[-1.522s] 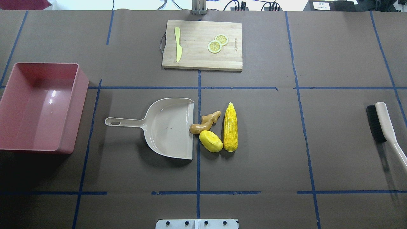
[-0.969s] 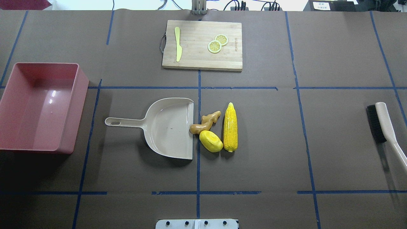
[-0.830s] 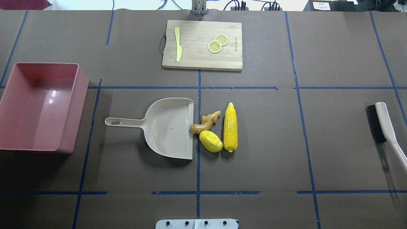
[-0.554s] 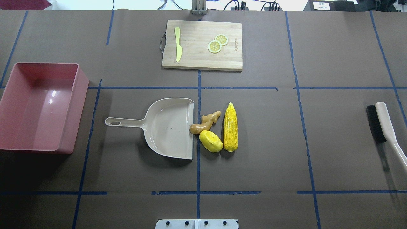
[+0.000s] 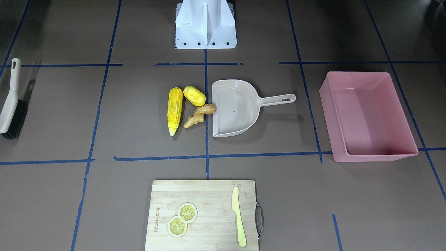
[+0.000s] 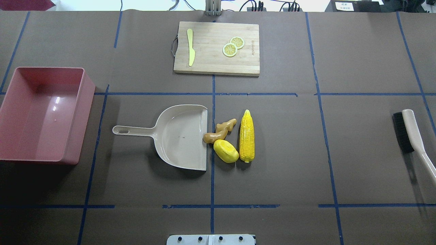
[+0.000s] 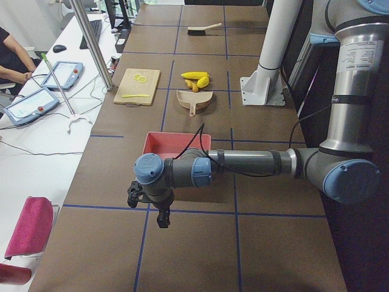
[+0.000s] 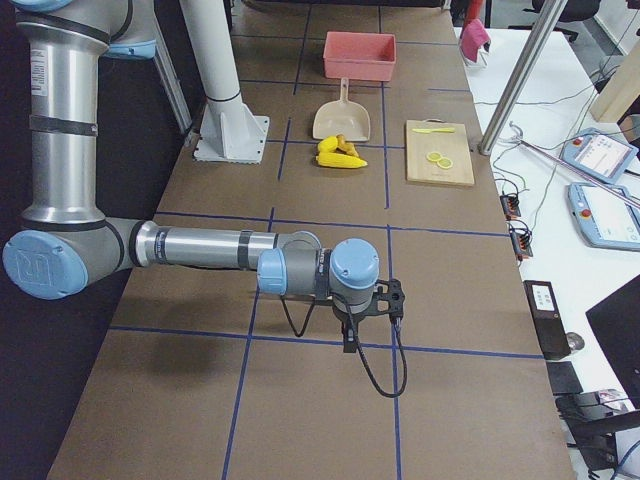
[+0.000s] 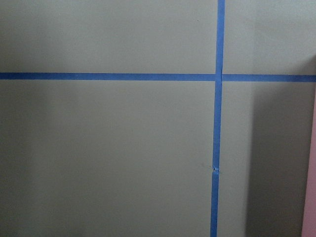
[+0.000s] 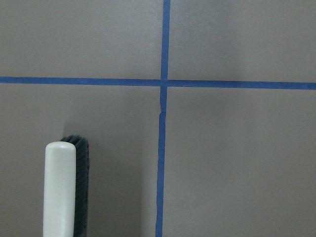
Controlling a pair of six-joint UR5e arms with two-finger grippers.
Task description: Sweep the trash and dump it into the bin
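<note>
Although the overhead and front cameras show no arm at all, each side camera catches one. From the left end, the left claw [image 7: 162, 220] hangs point-down over the brown surface [image 6: 289, 153], on the near side of the pink bin [image 7: 176, 143]. From the right end, the right claw [image 8: 350, 343] hangs the same way, well apart from the trash. Neither view is clear enough to tell whether a claw is spread or pressed together.

Only the left wrist camera shows a pink sliver of the bin at its right edge, beside crossed blue tape [image 9: 217, 78]. Only the right wrist camera shows the brush [image 10: 60, 190] close up, pale back up, dark bristles alongside.

From overhead, the corn cob [image 6: 246, 136], the yellow lump [image 6: 226, 151] and the ginger root [image 6: 219, 131] lie bunched at the surface's middle. The ginger root touches the open lip of the beige dustpan [image 6: 180, 136], whose handle points left toward the bin. The dustpan lies between the trash and the bin, and the brush lies far right. At the far edge a cutting board [image 6: 211, 61] carries two lemon slices [image 6: 233, 47] and a pale knife [image 6: 190, 47]. A person's arm [image 7: 11, 61] shows at a side desk, left of the surface.
</note>
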